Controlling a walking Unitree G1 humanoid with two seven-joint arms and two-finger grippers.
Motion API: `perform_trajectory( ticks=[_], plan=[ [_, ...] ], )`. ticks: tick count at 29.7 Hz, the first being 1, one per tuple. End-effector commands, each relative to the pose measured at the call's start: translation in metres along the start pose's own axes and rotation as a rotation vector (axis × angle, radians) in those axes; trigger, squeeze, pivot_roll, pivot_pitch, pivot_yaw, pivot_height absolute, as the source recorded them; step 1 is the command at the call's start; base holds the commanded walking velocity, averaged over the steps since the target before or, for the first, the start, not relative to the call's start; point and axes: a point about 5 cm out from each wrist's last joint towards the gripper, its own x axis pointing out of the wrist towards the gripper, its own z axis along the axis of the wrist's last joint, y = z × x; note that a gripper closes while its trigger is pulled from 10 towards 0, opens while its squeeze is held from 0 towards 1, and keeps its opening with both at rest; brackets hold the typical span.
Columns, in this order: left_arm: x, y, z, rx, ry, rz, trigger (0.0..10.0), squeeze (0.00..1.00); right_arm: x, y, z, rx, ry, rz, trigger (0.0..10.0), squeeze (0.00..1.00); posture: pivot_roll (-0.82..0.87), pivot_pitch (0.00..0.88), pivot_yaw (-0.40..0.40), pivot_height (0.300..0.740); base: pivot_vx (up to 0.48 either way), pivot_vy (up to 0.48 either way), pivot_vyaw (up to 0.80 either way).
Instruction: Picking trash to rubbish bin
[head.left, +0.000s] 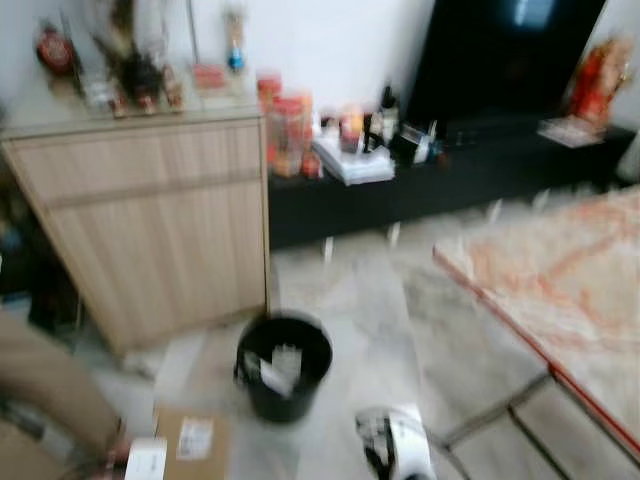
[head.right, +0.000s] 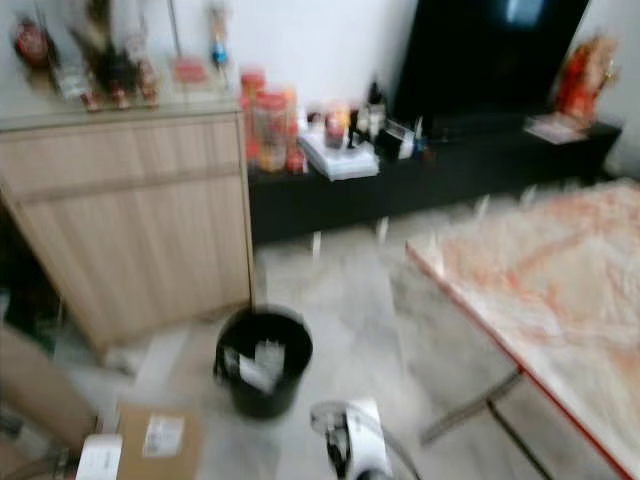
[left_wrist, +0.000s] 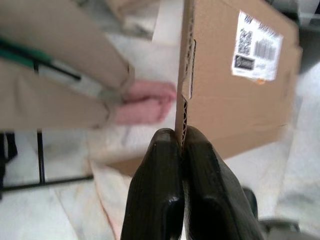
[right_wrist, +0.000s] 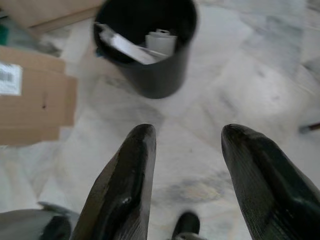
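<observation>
L gripper (left_wrist: 182, 137) on cardboard (left_wrist: 230, 85) (edge-on)

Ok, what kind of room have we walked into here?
Most likely a home living room: a large dark TV on a low black console cluttered with bottles, a wooden cabinet beside it, a marble-patterned table on a marble floor, and a black rubbish bin.

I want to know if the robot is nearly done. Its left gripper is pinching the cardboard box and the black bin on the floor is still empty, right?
Not quite. The left gripper is shut on the edge of the cardboard box, but the black bin is not empty: the right wrist view shows pale scraps of trash already inside it.
</observation>
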Motion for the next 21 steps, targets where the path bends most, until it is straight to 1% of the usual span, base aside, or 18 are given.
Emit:
perform_trajectory(
  ticks=[1,2,4,8,12,13,17,18,19,21],
  plan=[
    [0.0,-0.008,0.006,-0.014,-0.023,-0.01,10.0,0.0,-0.003,-0.011,0.0,0.015,-0.007,-0.032,10.0,0.0,0.03,0.068,-0.06,0.74,0.326,0.0,0.0],
    [0.001,-0.007,0.007,-0.015,-0.028,-0.009,10.0,0.0,-0.002,-0.011,0.001,0.014,-0.009,-0.032,10.0,0.0,0.03,0.068,-0.06,0.74,0.33,0.0,0.0],
    [0.002,-0.006,0.01,-0.017,-0.04,-0.007,10.0,0.0,-0.002,-0.01,0.002,0.012,-0.016,-0.024,10.0,0.0,0.03,0.068,-0.06,0.74,0.33,0.0,-0.64],
    [0.003,-0.008,0.016,-0.012,-0.065,-0.014,10.0,0.0,-0.001,-0.009,0.005,0.023,-0.031,-0.012,10.0,0.0,0.03,0.075,-0.06,0.74,0.33,0.0,0.0],
    [0.005,-0.012,0.026,-0.014,-0.111,-0.024,10.0,0.0,0.0,-0.007,0.01,0.002,-0.053,-0.009,10.0,0.0,0.03,0.075,-0.06,0.74,0.33,0.0,0.0],
    [0.006,-0.015,0.04,-0.004,-0.177,-0.034,10.0,0.0,0.001,-0.006,0.016,-0.012,-0.074,0.0,10.0,0.0,0.02,0.08,-0.059,0.74,0.33,0.0,0.0],
    [0.007,-0.019,0.062,0.021,-0.289,-0.045,10.0,0.0,0.003,-0.003,0.023,-0.044,-0.104,0.027,10.0,0.0,0.02,0.082,-0.06,0.74,0.33,0.0,0.0],
    [0.006,-0.021,0.082,0.009,-0.38,-0.051,10.0,0.0,0.004,0.0,0.03,-0.061,-0.128,0.052,10.0,0.0,0.02,0.086,-0.061,0.74,0.33,0.0,0.0],
    [0.006,-0.021,0.082,0.009,-0.38,-0.051,10.0,0.0,0.004,0.0,0.03,-0.061,-0.128,0.052,10.0,0.0,0.02,0.086,-0.061,0.74,0.33,0.0,0.0],
    [0.004,-0.022,0.1,-0.003,-0.454,-0.051,10.0,0.0,0.005,0.002,0.035,-0.065,-0.153,0.072,10.0,0.0,0.03,0.086,-0.061,0.74,0.328,0.0,0.0]
  ],
)
